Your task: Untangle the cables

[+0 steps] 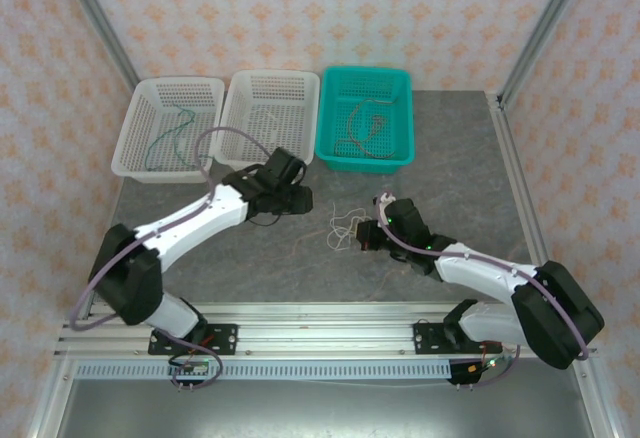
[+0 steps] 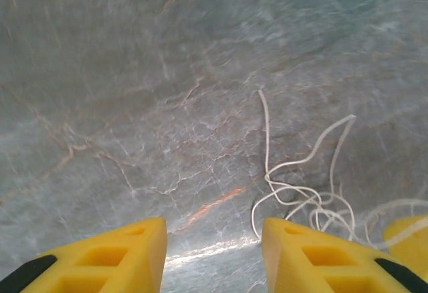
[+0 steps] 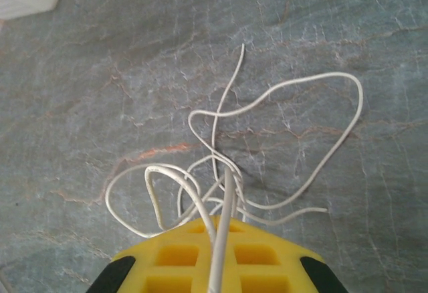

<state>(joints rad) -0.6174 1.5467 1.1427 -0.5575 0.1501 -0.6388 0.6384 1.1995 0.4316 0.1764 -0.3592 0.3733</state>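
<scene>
From above, we see a grey marble-patterned table [image 1: 460, 178] with three baskets in a row along its far side. The white basket on the left [image 1: 133, 143] holds the green cable [image 1: 170, 136]. The middle white basket [image 1: 240, 108] sits beside it. The teal basket on the right [image 1: 330, 123] holds the red-brown cable [image 1: 365, 123]. The white cable [image 1: 345, 224] lies in a loose curly tangle on the bare table, near the middle and on the near side of the teal basket. The right gripper [image 1: 364, 236] reaches in from the right to the tangle's right edge. Through its wrist camera, we see the right gripper [image 3: 221, 229] with its yellow fingers pressed together, pinching a strand of the white cable [image 3: 229, 192], whose loops fan out across the table beyond. The left gripper [image 1: 303, 200] sits just left of the tangle. Its wrist view shows the left gripper [image 2: 214, 253] with its yellow fingers spread apart over bare table, and the white cable [image 2: 311, 203] curling just beside its right finger.
</scene>
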